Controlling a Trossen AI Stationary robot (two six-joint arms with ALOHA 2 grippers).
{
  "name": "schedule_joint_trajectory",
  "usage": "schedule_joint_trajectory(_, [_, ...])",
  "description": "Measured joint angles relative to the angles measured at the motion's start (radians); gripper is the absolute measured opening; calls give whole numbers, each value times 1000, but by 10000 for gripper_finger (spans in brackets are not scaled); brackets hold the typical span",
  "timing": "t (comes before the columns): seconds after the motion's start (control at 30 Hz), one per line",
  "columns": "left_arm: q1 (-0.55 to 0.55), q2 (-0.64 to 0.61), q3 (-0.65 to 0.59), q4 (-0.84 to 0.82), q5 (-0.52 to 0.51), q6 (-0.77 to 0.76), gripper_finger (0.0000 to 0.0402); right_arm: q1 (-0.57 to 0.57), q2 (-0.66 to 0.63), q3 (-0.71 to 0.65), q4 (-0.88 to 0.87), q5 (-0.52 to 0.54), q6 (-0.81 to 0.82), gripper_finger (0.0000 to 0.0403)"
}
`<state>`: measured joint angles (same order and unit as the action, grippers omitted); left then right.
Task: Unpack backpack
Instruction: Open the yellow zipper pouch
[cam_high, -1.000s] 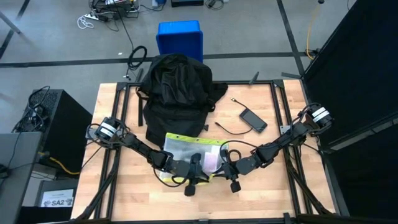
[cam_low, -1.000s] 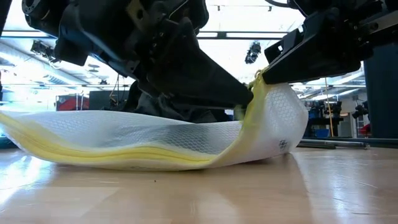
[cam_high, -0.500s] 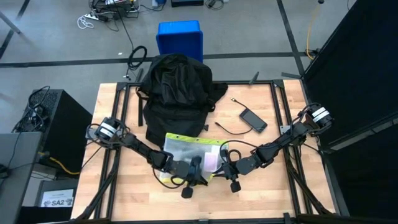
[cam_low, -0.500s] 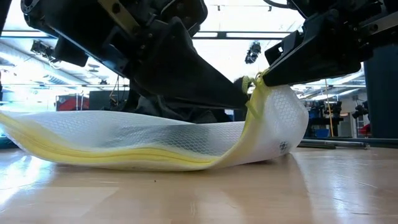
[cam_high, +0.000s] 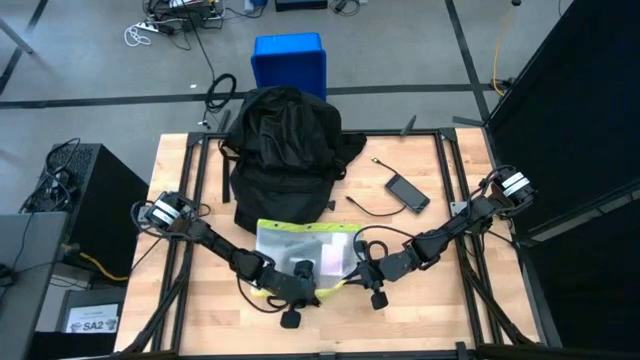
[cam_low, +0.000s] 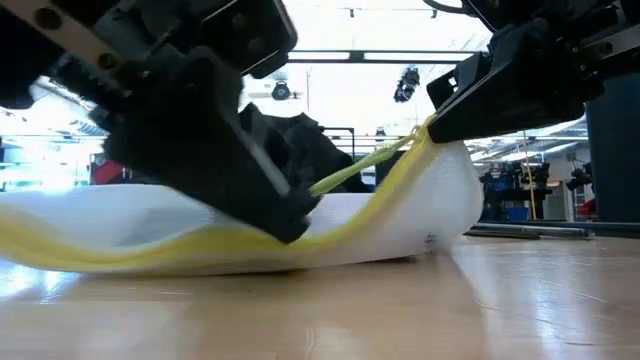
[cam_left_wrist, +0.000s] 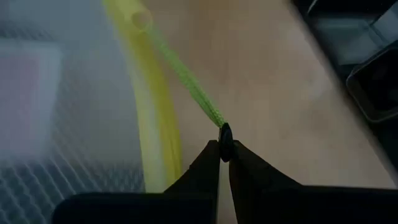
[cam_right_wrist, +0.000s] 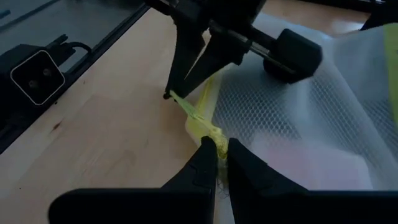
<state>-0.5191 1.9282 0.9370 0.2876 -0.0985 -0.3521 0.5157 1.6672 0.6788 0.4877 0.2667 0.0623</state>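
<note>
1. Left hand (cam_left_wrist: 224, 146) pinches the thin green zipper cord (cam_left_wrist: 186, 78) of the translucent yellow-edged mesh pouch (cam_high: 300, 245).
2. Right hand (cam_right_wrist: 219, 149) pinches the pouch's yellow edge.
3. Large black fabric backpack (cam_high: 283, 145) lies slumped, crumpled, at the wooden counter's (cam_high: 450, 300) far side, behind the pouch.

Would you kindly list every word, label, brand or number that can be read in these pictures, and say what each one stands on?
"SA2": on a white label on the floor equipment left of the table, in the high view.
Small mark on the mesh pouch in the low view: too small to read.
Backpack: no lettering shows in the high view.
Black phone and blue bin: no text shows.
</note>
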Motion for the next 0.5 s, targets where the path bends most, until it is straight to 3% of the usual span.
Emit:
schedule_joint_trajectory(0.3, [-41,-31,0,-137,-24,-67,0,0,0,0,-64,13,46,0])
schedule_joint_trajectory(0.5, [-81,-129,-10,-359,-49,-157,0,20,0,0,-190,47,127,0])
